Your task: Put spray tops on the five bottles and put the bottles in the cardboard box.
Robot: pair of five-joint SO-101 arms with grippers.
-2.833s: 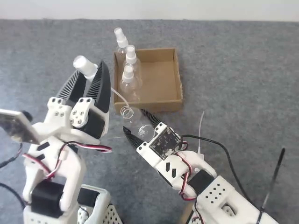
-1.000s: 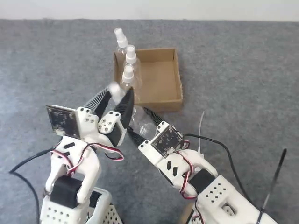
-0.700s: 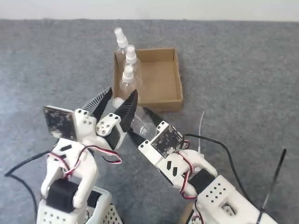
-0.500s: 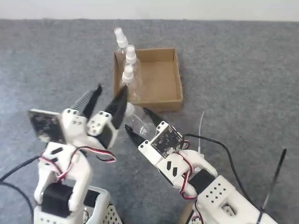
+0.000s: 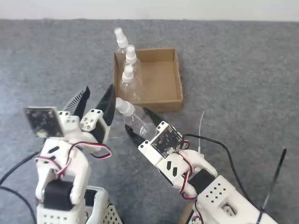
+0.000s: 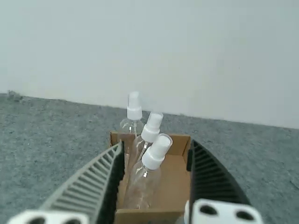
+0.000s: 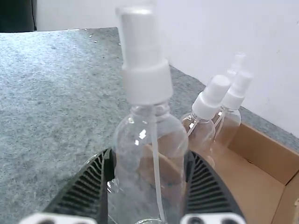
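Near the box (image 5: 179, 77) — right tool (image 5: 135, 120) around bottle (image 5: 130, 111)

Wide grey carpeted table (image 5: 243, 70) here. The cardboard box (image 5: 159, 105) sits flat on it, towards the far side. Closer in, a thin white strip (image 5: 201, 130) lies on the carpet, and a black cable (image 5: 223, 147) curls just beside it.

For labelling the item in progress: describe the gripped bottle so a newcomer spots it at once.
Find the cardboard box on the grey carpet; just before its near wall, the right gripper clamps a clear bottle with a white spray top. Unlike the three capped bottles upright along the box's side, it is tilted and outside the box.
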